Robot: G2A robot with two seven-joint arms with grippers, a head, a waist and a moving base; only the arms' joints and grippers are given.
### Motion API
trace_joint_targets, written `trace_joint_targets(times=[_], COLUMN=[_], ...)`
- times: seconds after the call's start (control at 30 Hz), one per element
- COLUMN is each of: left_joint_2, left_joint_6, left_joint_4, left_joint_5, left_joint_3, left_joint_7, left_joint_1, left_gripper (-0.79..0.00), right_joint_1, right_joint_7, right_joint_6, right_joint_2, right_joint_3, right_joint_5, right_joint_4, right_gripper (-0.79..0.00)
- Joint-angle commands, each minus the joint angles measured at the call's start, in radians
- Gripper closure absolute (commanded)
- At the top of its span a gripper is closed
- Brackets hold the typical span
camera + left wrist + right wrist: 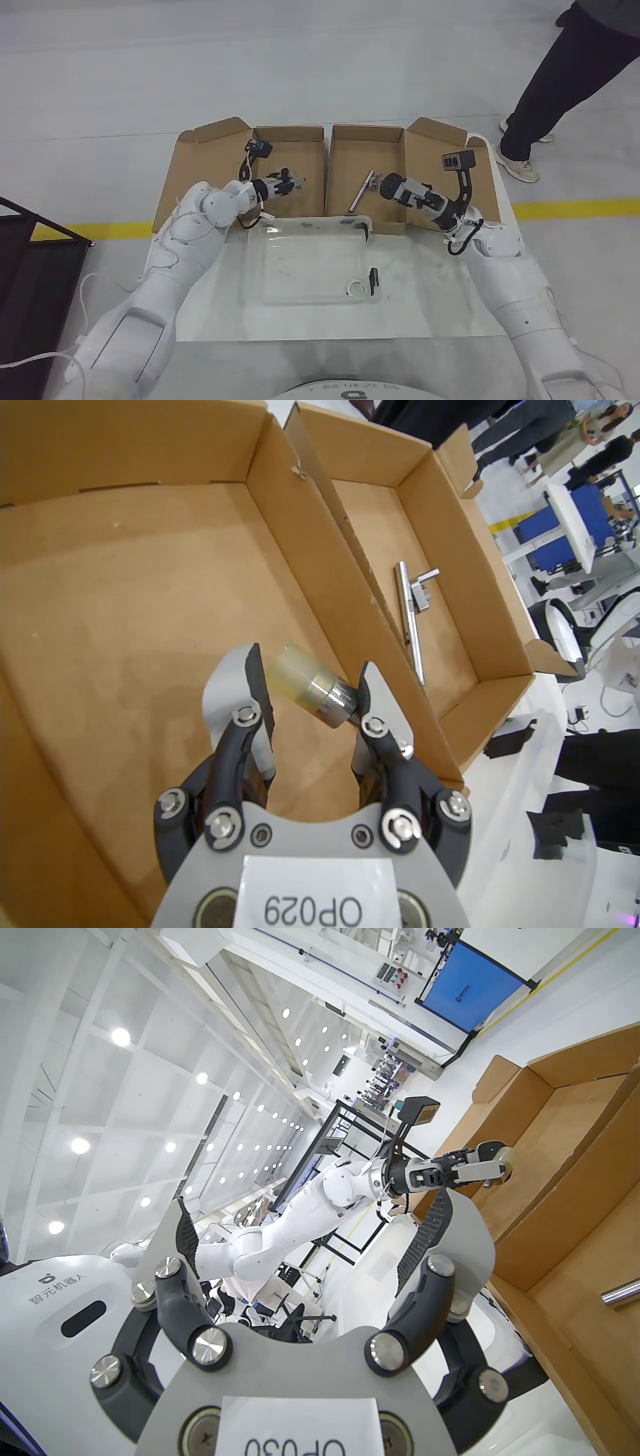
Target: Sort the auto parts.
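Note:
My left gripper hangs open over the left cardboard box. A short metal cylinder with a translucent cap lies between its fingers, its threaded end touching one pad and a small gap at the other. My right gripper is open and empty above the right cardboard box. A long metal rod with a side bracket lies inside that box; its tip appears in the right wrist view.
A clear plastic tray sits on the table in front of the boxes, holding a small black part and a pale ring. The box flaps stand open at both outer sides.

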Motion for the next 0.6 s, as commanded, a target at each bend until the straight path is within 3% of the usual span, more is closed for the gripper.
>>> trace_joint_targets(times=[0.0,0.2,0.3,0.57], left_joint_2=[0.002,0.02,0.032,0.076], left_joint_6=[-0.012,-0.054,-0.097,-0.21], left_joint_4=[-0.013,-0.088,-0.151,-0.378], left_joint_5=[-0.018,-0.068,-0.182,-0.497], left_joint_3=[-0.007,-0.053,-0.102,-0.235], left_joint_7=[-0.008,-0.041,-0.068,-0.286], left_joint_1=[0.007,0.051,0.094,0.232], left_gripper=[-0.785,-0.785,-0.785,-0.785], right_joint_1=[0.0,0.0,0.0,0.0], right_joint_7=[0.0,0.0,0.0,0.0], right_joint_6=[0.0,0.0,0.0,0.0], right_joint_2=[0.0,0.0,0.0,0.0], right_joint_3=[0.0,0.0,0.0,0.0], right_joint_5=[0.0,0.0,0.0,0.0], right_joint_4=[0.0,0.0,0.0,0.0], right_gripper=[-0.785,-0.785,-0.785,-0.785])
